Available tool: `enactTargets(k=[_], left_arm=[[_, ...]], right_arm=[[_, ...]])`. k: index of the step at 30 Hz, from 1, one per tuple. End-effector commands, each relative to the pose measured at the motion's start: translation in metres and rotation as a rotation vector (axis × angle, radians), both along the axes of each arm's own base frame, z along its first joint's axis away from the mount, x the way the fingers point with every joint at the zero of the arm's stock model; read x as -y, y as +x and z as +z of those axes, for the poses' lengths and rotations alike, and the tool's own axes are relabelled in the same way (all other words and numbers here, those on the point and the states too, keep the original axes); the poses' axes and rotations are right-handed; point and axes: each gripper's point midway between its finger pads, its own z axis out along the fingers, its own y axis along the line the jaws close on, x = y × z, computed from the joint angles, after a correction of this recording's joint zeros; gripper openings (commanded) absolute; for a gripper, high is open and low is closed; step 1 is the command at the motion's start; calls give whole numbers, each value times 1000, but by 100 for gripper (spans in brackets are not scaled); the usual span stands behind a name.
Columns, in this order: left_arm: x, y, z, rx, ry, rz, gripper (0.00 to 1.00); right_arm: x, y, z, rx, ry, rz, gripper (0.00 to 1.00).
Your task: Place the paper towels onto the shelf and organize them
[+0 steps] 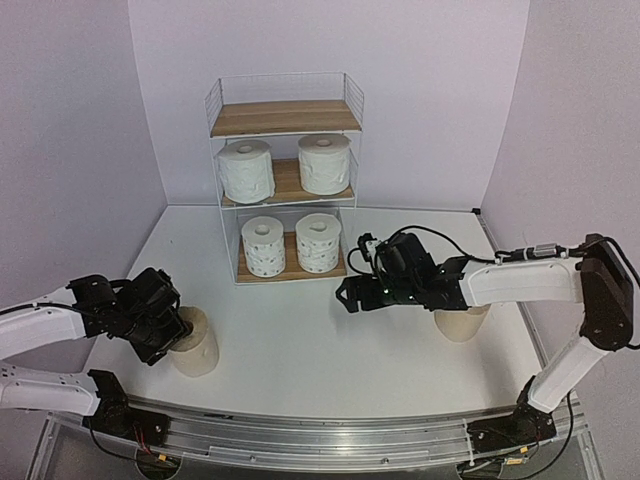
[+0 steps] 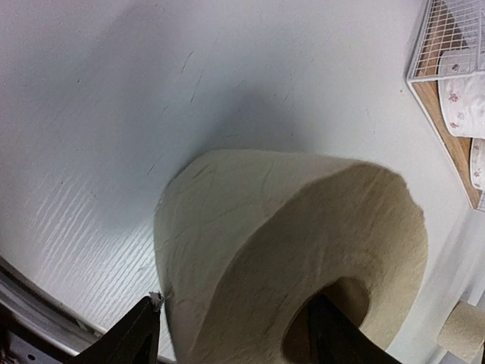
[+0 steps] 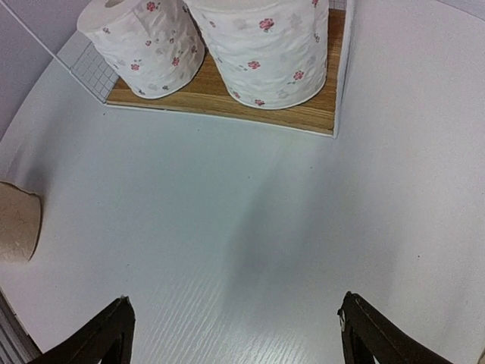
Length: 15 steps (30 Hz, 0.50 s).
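Looking soft and light, the tan roll [image 2: 250, 227] wants gentle pinching; left gripper [image 2: 239, 315] straddles its wall, grip unclear; right gripper [image 3: 235, 322] wide, empty.

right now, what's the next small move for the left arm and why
Probably close the left gripper on the wall of the tan roll. One finger sits inside the hollow core, the other outside, with the wall between them, so a squeeze should secure it for lifting toward the shelf, whose top board is bare.
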Motion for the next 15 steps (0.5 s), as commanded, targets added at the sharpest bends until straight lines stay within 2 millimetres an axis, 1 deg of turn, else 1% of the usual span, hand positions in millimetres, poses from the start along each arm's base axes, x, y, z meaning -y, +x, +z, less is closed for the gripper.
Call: enactTargets(k=[1,3,4,6,8,12,13,15], left_arm=[[11,19,4,51,-9,15,53],[14,24,10,61,-6,10,43],[18,27,16,71,-13,-3,37],[30,34,30,101,-51,-45,24],[43,39,44,123,-90,-96,17],[67,45,68,127,-146,-177,8],[76,49,77,137,-169,-202,7],[96,53,88,131,-205,-277,7]], right_arm=[[-27,-20,23,56,77,250,88],[-41,-40,32,117,113,438,88],[-45,-48,35,147,127,505,88],[-52,-60,41,203,133,618,88],[-57,-68,46,246,134,692,89],[-67,-80,67,323,166,787,89],[-71,-83,71,342,170,805,89],[-84,-93,78,377,179,865,90]])
